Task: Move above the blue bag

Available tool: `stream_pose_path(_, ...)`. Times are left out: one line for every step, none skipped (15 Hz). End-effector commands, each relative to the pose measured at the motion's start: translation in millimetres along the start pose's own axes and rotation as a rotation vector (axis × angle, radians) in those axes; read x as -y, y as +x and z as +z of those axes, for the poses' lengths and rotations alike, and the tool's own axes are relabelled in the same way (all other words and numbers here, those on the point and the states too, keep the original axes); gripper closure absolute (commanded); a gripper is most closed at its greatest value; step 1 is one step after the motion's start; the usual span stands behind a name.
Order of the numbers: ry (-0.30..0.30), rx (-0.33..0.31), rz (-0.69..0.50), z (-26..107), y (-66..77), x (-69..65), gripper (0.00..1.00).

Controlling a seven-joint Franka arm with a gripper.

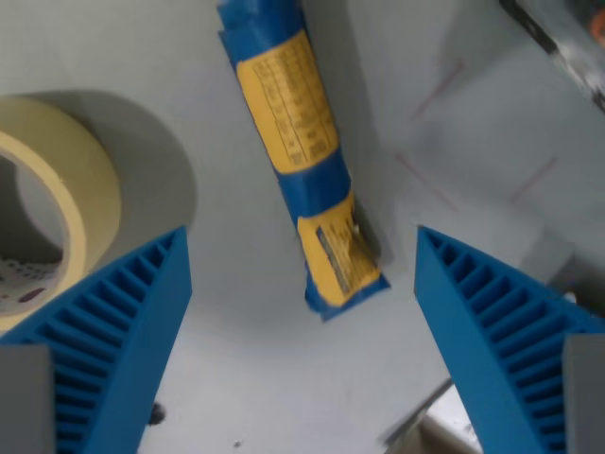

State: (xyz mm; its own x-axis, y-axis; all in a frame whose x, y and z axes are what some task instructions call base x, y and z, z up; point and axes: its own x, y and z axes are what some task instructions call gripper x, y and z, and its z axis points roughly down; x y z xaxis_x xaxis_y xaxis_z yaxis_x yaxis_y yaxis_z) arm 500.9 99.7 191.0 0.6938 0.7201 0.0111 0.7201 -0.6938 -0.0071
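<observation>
My gripper (301, 284) hangs released, its two blue ribbed fingers (118, 331) spread wide with nothing between them but air and the grey table (246, 378) below. I hold them apart because this step asks only that I hover, not grasp. The blue bag (298, 156), with its yellow labels, lies flat on the table, running from the top of the wrist view down to between my fingers; its lower end sits just inside the gap, so I judge I am nearly over it. At the wrist view's left stands a roll of masking tape (66, 180); whether anything lies in its hollow core I cannot tell.
</observation>
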Motion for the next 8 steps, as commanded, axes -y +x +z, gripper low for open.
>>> stream_pose_path(0.026, -0.015, -0.242, 5.2, 9.3, -3.0, 0.0)
stream_pose_path(0.025, -0.016, -0.248, 7.1, 10.5, -3.1, 0.0)
stream_pose_path(0.025, -0.017, -0.252, 8.9, 11.6, -3.1, 0.0)
stream_pose_path(0.026, -0.016, -0.254, 10.5, 12.5, -3.2, 0.0)
stream_pose_path(0.027, -0.014, -0.248, 12.0, 13.4, -3.4, 0.0)
stream_pose_path(0.027, -0.013, -0.248, 13.3, 14.3, -3.5, 0.0)
stream_pose_path(0.028, -0.012, -0.245, 14.5, 15.1, -3.6, 0.0)
stream_pose_path(0.029, -0.01, -0.242, 15.6, 15.8, -3.8, 0.0)
